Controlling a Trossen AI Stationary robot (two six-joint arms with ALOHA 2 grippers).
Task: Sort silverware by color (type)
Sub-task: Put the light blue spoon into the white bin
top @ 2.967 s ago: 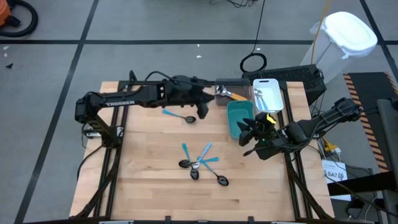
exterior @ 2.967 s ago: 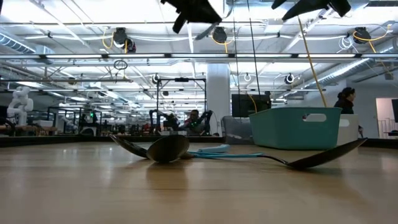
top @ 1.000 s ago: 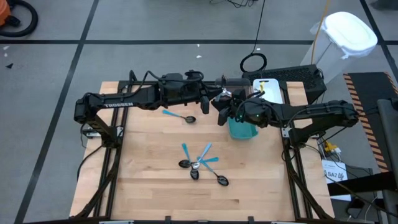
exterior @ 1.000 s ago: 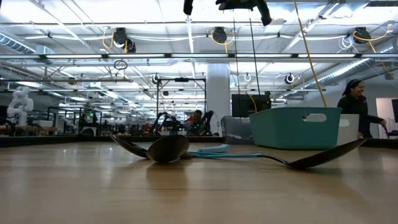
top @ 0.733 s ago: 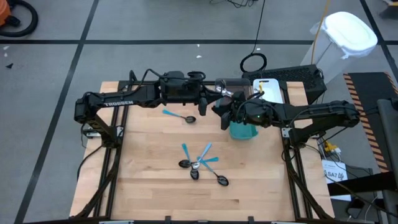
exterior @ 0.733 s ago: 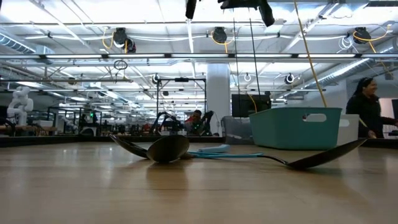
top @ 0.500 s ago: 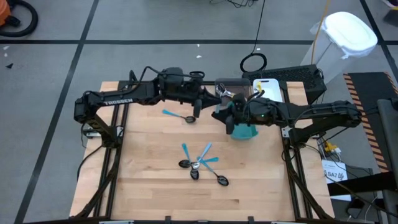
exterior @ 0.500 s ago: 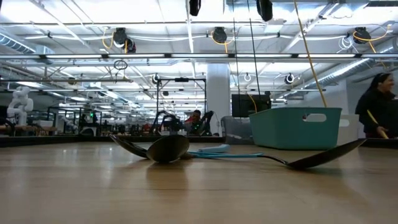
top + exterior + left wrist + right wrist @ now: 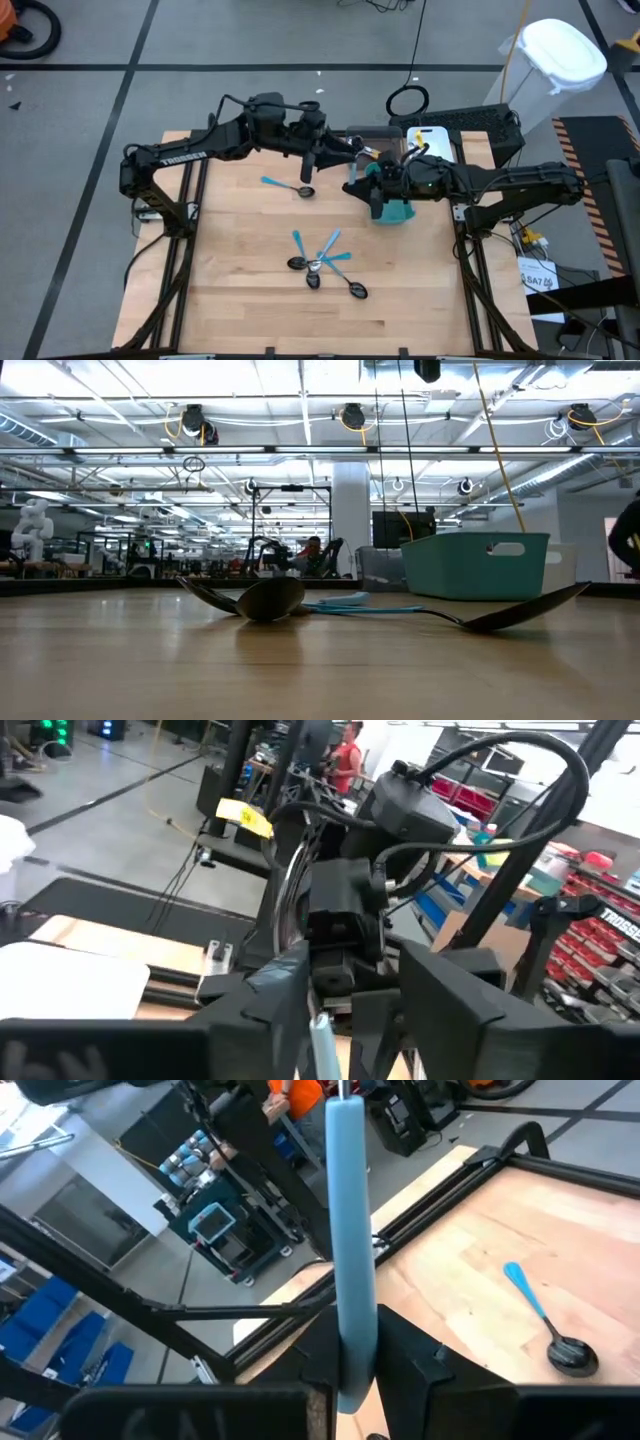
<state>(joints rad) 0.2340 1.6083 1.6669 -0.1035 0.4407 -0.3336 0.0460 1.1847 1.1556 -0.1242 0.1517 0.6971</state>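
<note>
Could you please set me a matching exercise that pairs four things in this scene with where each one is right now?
Things:
1. lone blue-handled spoon
2. pile of spoons
3. teal bin
4. light-blue handle

Places:
A. partly beneath the right arm
B. held by the right gripper
C. lying by itself toward the far side of the table
D. crossing one another mid-table

Pairs: 1-C, 2-D, 3-A, 4-B

Five spoons [image 9: 322,262]; three bins [image 9: 398,150]
</note>
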